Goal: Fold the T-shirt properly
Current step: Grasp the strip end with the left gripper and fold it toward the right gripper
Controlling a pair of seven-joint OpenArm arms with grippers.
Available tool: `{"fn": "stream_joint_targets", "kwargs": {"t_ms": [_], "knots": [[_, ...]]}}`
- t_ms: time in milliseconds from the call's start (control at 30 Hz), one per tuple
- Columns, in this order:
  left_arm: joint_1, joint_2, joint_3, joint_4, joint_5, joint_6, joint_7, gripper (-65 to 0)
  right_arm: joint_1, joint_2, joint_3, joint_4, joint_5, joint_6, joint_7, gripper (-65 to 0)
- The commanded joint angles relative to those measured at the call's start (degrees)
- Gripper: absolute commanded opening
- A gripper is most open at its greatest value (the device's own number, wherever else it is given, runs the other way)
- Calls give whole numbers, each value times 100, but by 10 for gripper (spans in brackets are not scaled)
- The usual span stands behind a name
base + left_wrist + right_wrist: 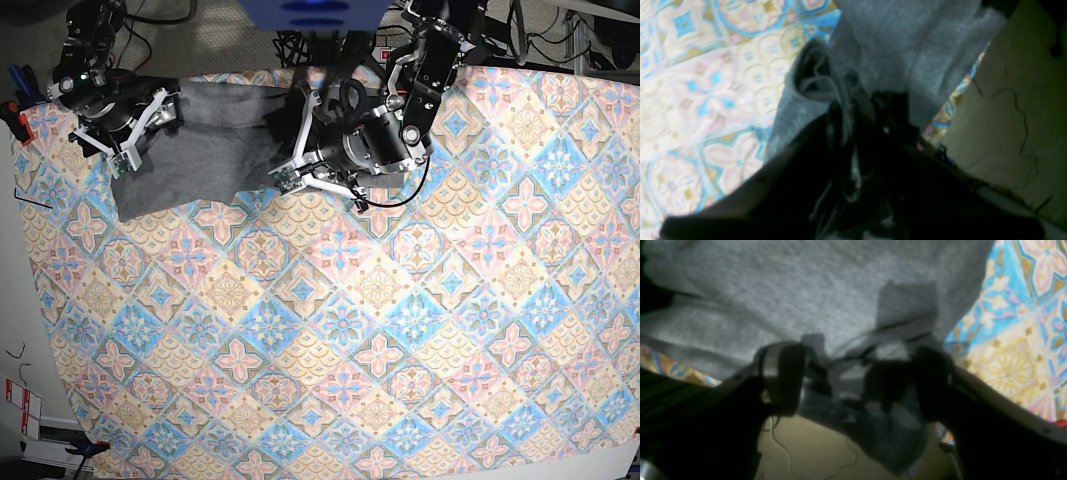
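The heather-grey T-shirt [210, 140] lies bunched at the far left of the patterned tablecloth [400, 350], stretched between both arms. In the left wrist view my left gripper [857, 100] is shut on a gathered fold of the T-shirt [907, 50], lifted slightly off the cloth. In the base view the left gripper [288, 178] sits inward of the shirt's right edge. My right gripper [857, 376] stands wide open, with loose folds of the T-shirt [806, 290] hanging between its fingers [783, 373]. In the base view the right gripper [140, 135] is at the shirt's left end.
The tablecloth [706, 100] covers most of the table. The table's far edge runs just behind both arms, with bare floor [1007, 116] and cables beyond it. A red clamp [10, 115] sits at the left edge.
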Motion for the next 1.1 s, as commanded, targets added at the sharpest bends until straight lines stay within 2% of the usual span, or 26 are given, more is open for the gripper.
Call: {"fn": "stream_joint_targets", "kwargs": {"t_ms": [0, 200, 400, 500, 567, 733, 833, 967, 1067], "knots": [[-64, 116, 8, -8, -51, 10, -92, -571, -1, 56, 44, 79, 40, -2, 84, -143], [-390, 160, 272, -509, -69, 10, -101, -571, -1, 56, 44, 79, 40, -2, 84, -143], [-1049, 195, 1116, -1151, -121, 10, -101, -564, 8, 56, 27, 79, 40, -2, 84, -143], [-1462, 230, 1889, -1547, -86, 10, -101, -505, 122, 48, 18, 79, 40, -2, 58, -143], [-1629, 239, 2118, -1758, -121, 10, -101, -461, 148, 48, 18, 79, 40, -2, 58, -143], [-1664, 221, 2092, -1810, -69, 10, -110, -384, 148, 48, 35, 79, 40, -2, 67, -143], [-1664, 230, 2048, -1810, -86, 10, -171, -376, 148, 48, 53, 79, 40, -2, 84, -143], [-1480, 230, 1450, -1802, -121, 10, -892, -378, 148, 48, 53, 79, 40, -2, 84, -143], [-1234, 212, 834, -1538, -130, 10, -1156, -378, 148, 48, 53, 79, 40, -2, 93, -143]]}}
